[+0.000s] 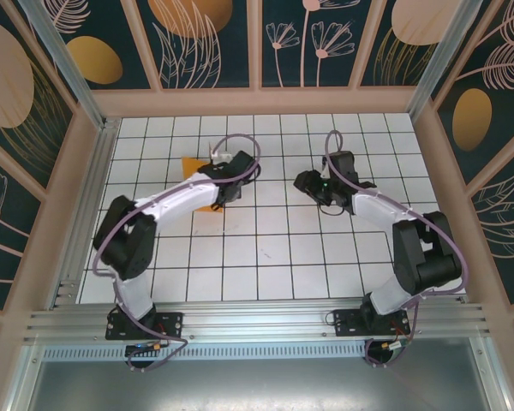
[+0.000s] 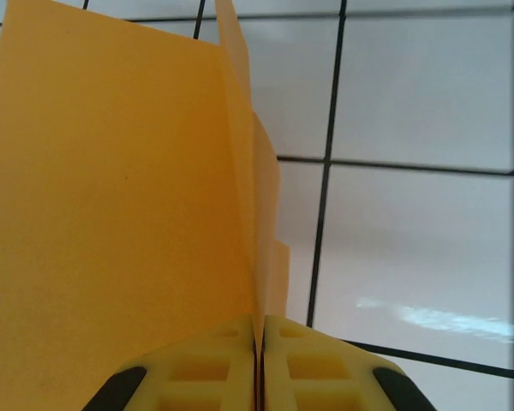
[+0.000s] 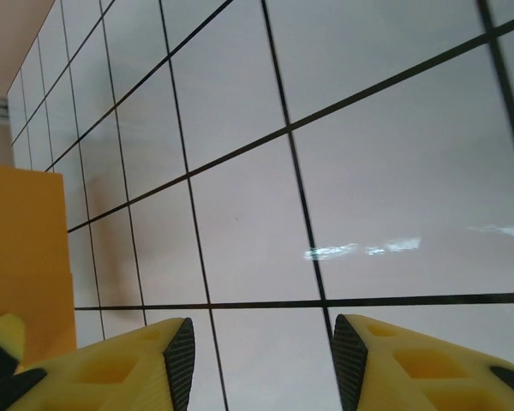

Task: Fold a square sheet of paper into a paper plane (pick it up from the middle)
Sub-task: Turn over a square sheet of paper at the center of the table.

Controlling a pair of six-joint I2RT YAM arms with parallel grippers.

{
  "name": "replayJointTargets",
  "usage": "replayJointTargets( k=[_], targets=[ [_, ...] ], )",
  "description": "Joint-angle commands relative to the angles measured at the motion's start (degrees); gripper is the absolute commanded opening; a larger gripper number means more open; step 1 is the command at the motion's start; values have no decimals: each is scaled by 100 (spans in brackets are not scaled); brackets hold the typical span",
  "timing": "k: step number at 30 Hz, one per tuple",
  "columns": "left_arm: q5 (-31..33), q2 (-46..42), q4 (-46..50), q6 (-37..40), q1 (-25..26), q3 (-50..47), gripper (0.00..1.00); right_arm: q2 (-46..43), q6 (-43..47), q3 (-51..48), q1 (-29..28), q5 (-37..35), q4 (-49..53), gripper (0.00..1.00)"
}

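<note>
- Orange and thin, the sheet of paper [image 2: 111, 214] is folded into layers that stand edge-on in the left wrist view. One broad flap spreads to the left, and narrower stepped layers lie against the crease.
- The left gripper [image 2: 259, 372] has its yellow fingers [image 2: 206, 377] pressed together on the paper's lower edge, with the layers pinched in the thin seam between them.
- From above, the paper lies in the left half of the white tiled tabletop [image 1: 265, 257], nearer its far edge than its near one. One orange corner shows beyond the left arm's wrist and another bit shows on the near side of it.
- Whether the paper rests on the tiles or hangs just above them I cannot tell.
- The right gripper [image 3: 261, 351] stands with its jaws apart and a clear gap of bare tile between the black pads [image 3: 182, 360]. It holds nothing.
- In the right wrist view, the paper shows as an orange block at the left edge, off to the side of the open fingers and not touching them.
- From above, the right gripper sits near the middle of the tabletop, pointing left toward the left gripper, with tiles between the two.
- Black grid lines cross the tabletop. Patterned dark panels rise beyond its far edge.
</note>
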State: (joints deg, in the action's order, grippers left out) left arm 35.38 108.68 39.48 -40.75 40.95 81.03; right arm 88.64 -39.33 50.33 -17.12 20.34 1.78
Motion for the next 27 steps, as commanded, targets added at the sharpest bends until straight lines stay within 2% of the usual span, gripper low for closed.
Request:
replayJointTargets(
  k=[1,7,14,18,27],
  targets=[
    [1091,652,1398,-282,276,520,10,-354,-2,-216,184,-114,46,50],
    [1292,1479,1754,-344,708,1284,10,-509,-22,-407,349,6,25,50],
    [1275,2111,1879,-320,983,1764,14,-529,-101,-456,434,88,-25,49],
    [1041,2272,1743,-203,1081,1902,16,-630,-221,-535,513,-18,-16,49],
    [76,2293,979,202,1136,1807,25,-901,-431,-763,745,-132,-105,49]
  ],
)
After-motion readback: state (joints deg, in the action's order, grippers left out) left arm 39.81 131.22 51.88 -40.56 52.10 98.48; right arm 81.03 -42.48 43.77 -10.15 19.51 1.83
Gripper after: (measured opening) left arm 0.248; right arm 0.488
